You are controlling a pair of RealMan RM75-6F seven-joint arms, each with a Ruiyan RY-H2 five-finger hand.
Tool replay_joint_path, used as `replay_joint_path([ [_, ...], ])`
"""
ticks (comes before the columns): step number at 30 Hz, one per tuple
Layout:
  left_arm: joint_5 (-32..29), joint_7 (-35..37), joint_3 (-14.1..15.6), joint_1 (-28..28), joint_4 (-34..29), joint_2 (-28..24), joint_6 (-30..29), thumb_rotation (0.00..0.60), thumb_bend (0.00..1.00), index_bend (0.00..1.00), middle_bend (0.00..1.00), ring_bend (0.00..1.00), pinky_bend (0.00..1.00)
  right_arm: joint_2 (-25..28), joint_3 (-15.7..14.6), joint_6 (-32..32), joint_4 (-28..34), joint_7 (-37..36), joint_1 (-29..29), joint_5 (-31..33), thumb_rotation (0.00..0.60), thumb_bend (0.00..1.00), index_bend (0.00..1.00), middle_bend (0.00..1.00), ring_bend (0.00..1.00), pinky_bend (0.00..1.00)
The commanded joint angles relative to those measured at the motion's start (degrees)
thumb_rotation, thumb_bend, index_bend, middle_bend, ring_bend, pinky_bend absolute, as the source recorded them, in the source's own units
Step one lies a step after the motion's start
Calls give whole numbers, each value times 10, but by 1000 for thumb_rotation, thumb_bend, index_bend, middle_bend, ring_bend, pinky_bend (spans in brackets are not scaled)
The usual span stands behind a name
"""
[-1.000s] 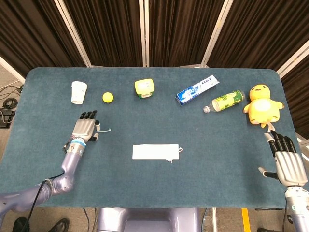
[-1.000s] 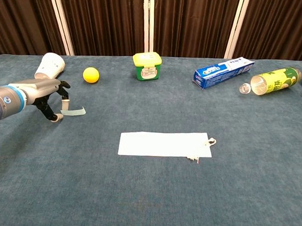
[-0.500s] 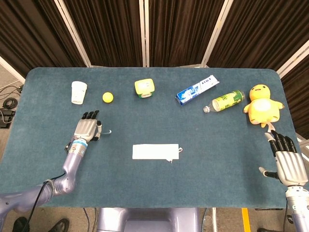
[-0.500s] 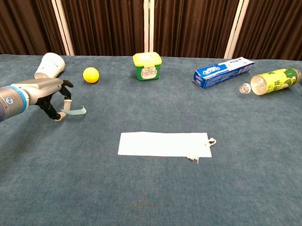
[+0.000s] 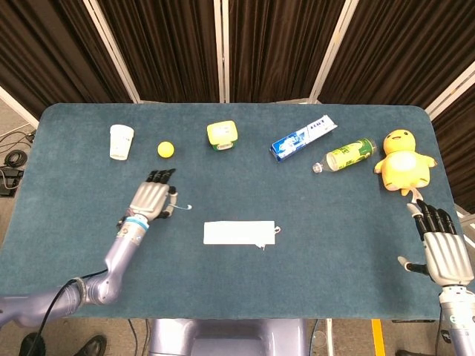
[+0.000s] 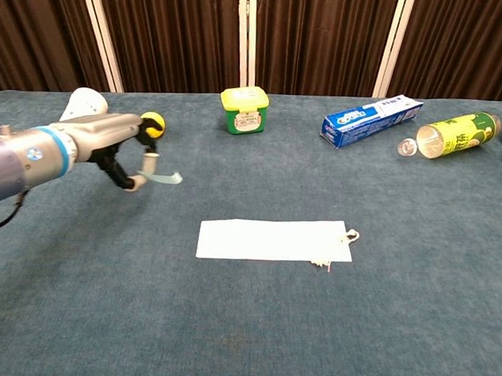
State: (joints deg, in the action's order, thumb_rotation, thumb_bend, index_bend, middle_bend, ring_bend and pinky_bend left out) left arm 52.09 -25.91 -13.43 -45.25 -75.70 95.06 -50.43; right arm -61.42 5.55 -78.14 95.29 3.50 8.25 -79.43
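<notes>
My left hand point(image 5: 154, 200) hovers over the left middle of the blue table point(image 5: 326, 245). It pinches a small pale-blue strip point(image 6: 162, 177) between thumb and a finger, and the strip sticks out to the right. In the chest view the left hand point(image 6: 123, 149) partly covers the yellow ball point(image 6: 153, 122). A white rectangular sheet point(image 5: 239, 232) lies flat to the hand's right, with a small stringed bit at its right edge. My right hand point(image 5: 441, 248) hovers over the table's front right corner, fingers spread and holding nothing, just below the yellow duck plush point(image 5: 403, 159).
Along the back stand a white paper cup point(image 5: 121, 141) on its side, the yellow ball point(image 5: 165, 149), a green-and-yellow tub point(image 5: 221, 135), a toothpaste box point(image 5: 303, 138) and a lying green bottle point(image 5: 345, 155). Dark curtains hang behind the table.
My left hand has lifted and moved right and away from the table's left edge toward the white sheet, carrying the pale-blue strip. The right hand has stayed put.
</notes>
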Motion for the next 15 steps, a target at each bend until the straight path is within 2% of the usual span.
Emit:
replay_joint_path([
  [1, 9, -8, -5, -25, -5, 11, 17, 600, 462, 626, 0, 0, 0, 0, 0, 0, 0, -1, 0, 1, 600, 0, 0, 0, 0, 0],
  [7, -18, -52, -13, -76, 17, 48, 41, 600, 462, 626, 0, 0, 0, 2, 3, -1, -2, -4, 0, 5, 600, 0, 0, 0, 0, 0],
  [15, -52, -96, -8, -128, 45, 93, 61, 600, 462, 628, 0, 0, 0, 5, 5, 0, -6, -12, -1, 12, 600, 0, 0, 0, 0, 0],
])
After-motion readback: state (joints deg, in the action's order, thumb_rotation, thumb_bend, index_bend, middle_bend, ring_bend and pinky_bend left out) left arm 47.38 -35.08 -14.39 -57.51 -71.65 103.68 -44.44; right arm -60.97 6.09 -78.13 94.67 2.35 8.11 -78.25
